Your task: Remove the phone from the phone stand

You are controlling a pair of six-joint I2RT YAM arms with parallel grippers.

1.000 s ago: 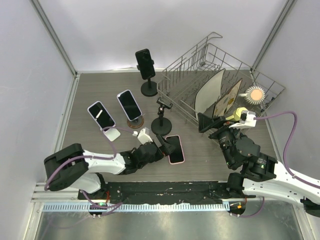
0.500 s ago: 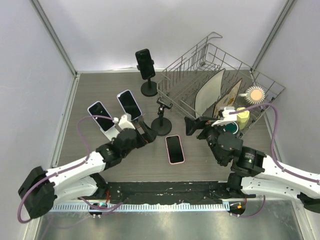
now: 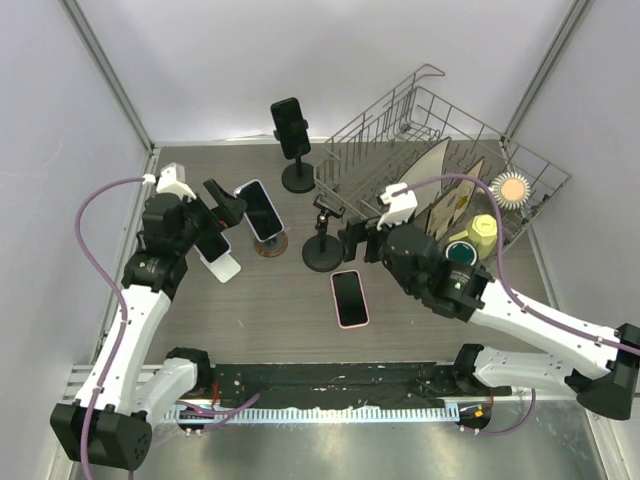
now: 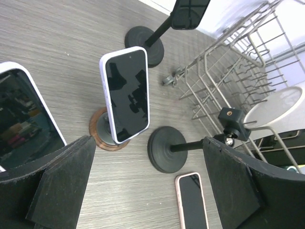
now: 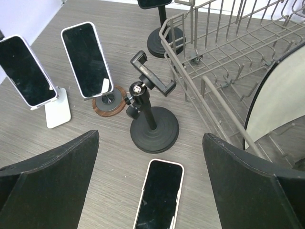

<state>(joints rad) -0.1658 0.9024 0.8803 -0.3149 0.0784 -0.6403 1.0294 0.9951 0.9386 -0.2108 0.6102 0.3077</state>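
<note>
Phone unmoved, flat; left arm swung away.

phone on table before phone stand

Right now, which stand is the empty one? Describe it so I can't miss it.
Start at the wire dish rack on the right. Just off its near-left corner stands a black pole stand on a round base, a phone lying flat before it. Its clamp is empty; its neighbours each hold a phone.
</note>
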